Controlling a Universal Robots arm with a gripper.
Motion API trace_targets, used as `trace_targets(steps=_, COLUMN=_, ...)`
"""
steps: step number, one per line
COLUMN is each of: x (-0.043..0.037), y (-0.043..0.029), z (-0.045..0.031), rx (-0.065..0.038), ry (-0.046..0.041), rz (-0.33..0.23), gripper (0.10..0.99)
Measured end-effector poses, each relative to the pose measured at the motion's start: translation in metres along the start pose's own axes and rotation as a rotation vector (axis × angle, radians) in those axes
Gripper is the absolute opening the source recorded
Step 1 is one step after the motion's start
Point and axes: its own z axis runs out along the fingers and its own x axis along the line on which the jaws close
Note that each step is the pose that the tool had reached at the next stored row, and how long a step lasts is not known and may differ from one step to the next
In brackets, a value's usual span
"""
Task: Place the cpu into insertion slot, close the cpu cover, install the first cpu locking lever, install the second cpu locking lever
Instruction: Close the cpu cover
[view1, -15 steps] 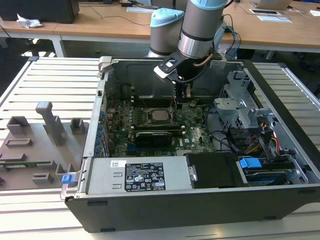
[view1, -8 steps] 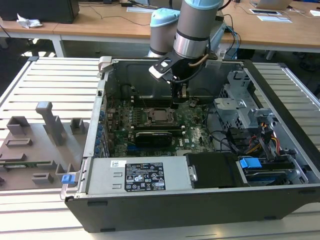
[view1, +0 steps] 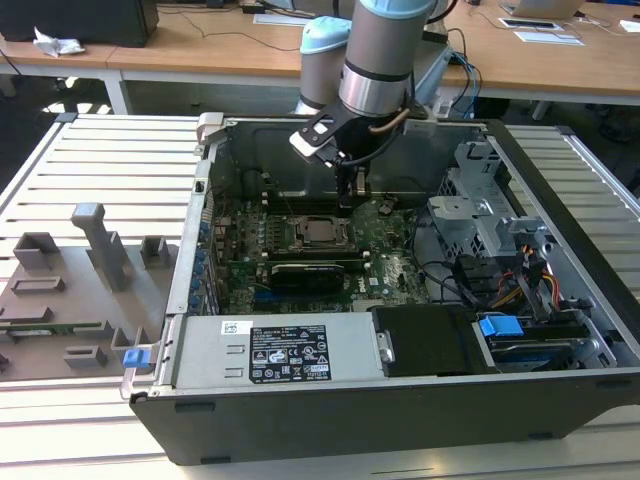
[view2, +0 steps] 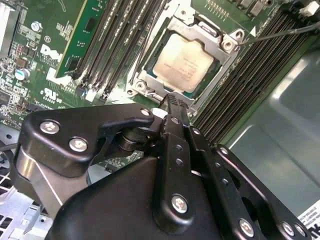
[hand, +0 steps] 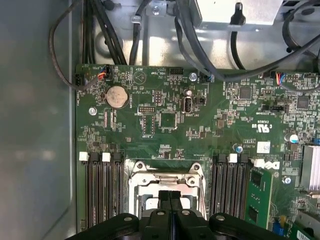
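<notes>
I'm seeing the fingers (hand: 164, 199) pressed together, gripping nothing, tips hovering right at the edge of the cpu cover (view2: 150, 81). The cover seems to be lying flat, framing the cpu (view2: 184, 62), which is sitting in its socket on the motherboard (hand: 200, 125) inside the computer case (view1: 560, 170).

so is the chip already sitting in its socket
Yes, in the second wrist view the chip lies flat inside the metal frame, not held by anything.
</notes>
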Motion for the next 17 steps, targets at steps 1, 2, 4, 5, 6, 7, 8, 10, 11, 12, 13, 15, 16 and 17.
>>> trace_targets(steps=1, x=0.0, y=-0.0011, z=0.0001, rx=0.0, ry=-0.0001, rz=0.0, gripper=0.11)
trace_targets(steps=2, x=0.0, y=-0.0021, z=0.0001, rx=0.0, ry=-0.0001, rz=0.0, gripper=0.11)
trace_targets(steps=4, x=0.0001, y=-0.0039, z=0.0003, rx=0.0, ry=-0.0001, rz=0.0, gripper=0.11)
trace_targets(steps=5, x=0.0001, y=-0.005, z=0.0004, rx=0.0, ry=-0.0001, rz=0.0, gripper=0.11)
trace_targets(steps=6, x=0.0002, y=-0.0061, z=0.0005, rx=0.0, ry=0.0, rz=0.0, gripper=0.11)
trace_targets(steps=7, x=0.0002, y=-0.0077, z=0.0006, rx=0.0, ry=-0.0001, rz=0.0, gripper=0.11)
trace_targets(steps=8, x=0.0003, y=-0.0096, z=0.0008, rx=0.0, ry=-0.0001, rz=0.0, gripper=0.11)
trace_targets(steps=10, x=0.0005, y=-0.0145, z=0.002, rx=0.0, ry=0.0001, rz=0.0, gripper=0.11)
trace_targets(steps=11, x=0.0006, y=-0.0177, z=0.0037, rx=0.0, ry=0.0, rz=0.0, gripper=0.11)
trace_targets(steps=12, x=0.0007, y=-0.0196, z=0.005, rx=0.0, ry=0.0, rz=0.0, gripper=0.11)
trace_targets(steps=13, x=0.0008, y=-0.0228, z=0.0071, rx=0.0, ry=-0.0001, rz=0.0, gripper=0.11)
trace_targets(steps=15, x=0.001, y=-0.0299, z=0.0104, rx=0.0, ry=-0.0001, rz=0.0, gripper=0.11)
trace_targets(steps=16, x=0.0012, y=-0.036, z=0.0123, rx=0.0, ry=-0.0001, rz=0.0, gripper=0.11)
trace_targets(steps=17, x=0.0014, y=-0.0404, z=0.0137, rx=0.0, ry=-0.0001, rz=0.0, gripper=0.11)
